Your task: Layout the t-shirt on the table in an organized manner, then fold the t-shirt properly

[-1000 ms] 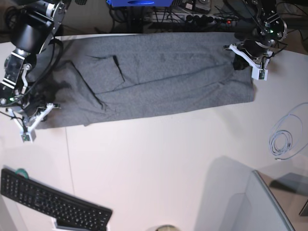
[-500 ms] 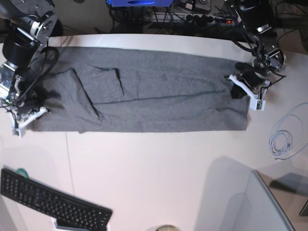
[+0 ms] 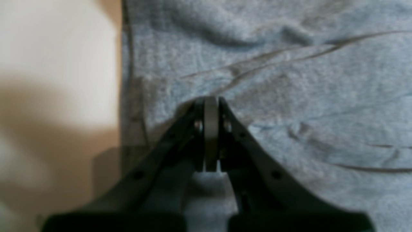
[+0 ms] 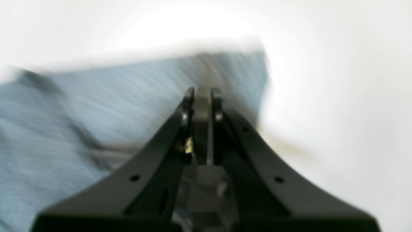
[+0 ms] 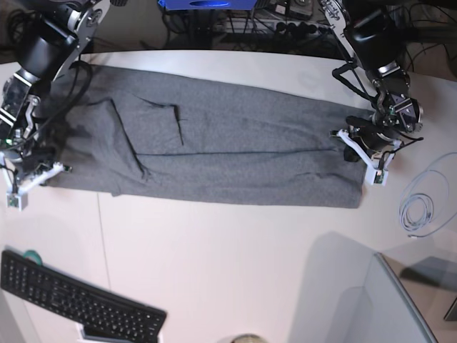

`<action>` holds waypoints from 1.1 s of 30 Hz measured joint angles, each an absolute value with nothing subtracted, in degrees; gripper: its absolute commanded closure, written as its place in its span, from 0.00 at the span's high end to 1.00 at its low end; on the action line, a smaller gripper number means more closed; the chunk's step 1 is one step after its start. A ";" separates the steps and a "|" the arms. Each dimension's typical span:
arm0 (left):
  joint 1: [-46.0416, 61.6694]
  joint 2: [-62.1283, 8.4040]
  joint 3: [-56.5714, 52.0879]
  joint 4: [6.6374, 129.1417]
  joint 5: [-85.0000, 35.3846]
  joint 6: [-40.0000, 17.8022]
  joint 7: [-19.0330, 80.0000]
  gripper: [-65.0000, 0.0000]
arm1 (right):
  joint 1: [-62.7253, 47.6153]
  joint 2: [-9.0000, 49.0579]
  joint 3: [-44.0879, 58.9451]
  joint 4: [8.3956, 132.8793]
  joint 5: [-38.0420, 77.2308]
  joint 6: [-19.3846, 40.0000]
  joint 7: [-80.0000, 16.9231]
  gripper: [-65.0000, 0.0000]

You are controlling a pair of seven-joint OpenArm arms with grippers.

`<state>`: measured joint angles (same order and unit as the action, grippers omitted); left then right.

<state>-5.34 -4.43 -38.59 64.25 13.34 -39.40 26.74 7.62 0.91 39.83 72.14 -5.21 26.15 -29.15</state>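
The grey t-shirt (image 5: 228, 150) lies as a long folded strip across the far half of the white table (image 5: 235, 264), sloping down to the right. My left gripper (image 5: 353, 148) is at the strip's right end. In the left wrist view the left gripper (image 3: 210, 100) is shut on the t-shirt (image 3: 305, 96) near its edge, with creases running away from the tips. My right gripper (image 5: 46, 161) is at the strip's left end. The blurred right wrist view shows the right gripper (image 4: 202, 90) shut at a corner of the t-shirt (image 4: 112, 103).
A black keyboard (image 5: 78, 300) lies at the near left corner. A coiled white cable (image 5: 418, 211) rests at the right edge. A pale translucent panel (image 5: 357, 307) stands at the near right. Cables and a power strip (image 5: 285, 28) run behind the table.
My left gripper has moved toward the table's near side, dragging the t-shirt's right end with it. The strip is now stretched flatter and its right end sits lower than before.
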 measured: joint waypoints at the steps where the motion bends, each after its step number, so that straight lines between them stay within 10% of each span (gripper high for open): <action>1: -5.02 -4.38 -38.59 65.19 13.50 -39.31 27.00 0.00 | 7.75 0.45 39.62 73.32 -5.04 27.05 -29.15 0.04; 13: 5.37 -7.94 -49.10 80.27 -3.88 -39.11 31.57 0.00 | 6.48 0.03 17.17 76.97 -5.17 33.69 -32.64 0.65; 33: 17.78 -14.61 -59.05 73.52 -17.87 -39.48 31.75 0.00 | 14.22 0.95 16.64 59.57 -5.61 33.52 -28.64 0.58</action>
<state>17.78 -14.61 -59.05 73.52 -17.87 -39.48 31.75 14.22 0.95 16.64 59.57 -5.61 33.52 -28.64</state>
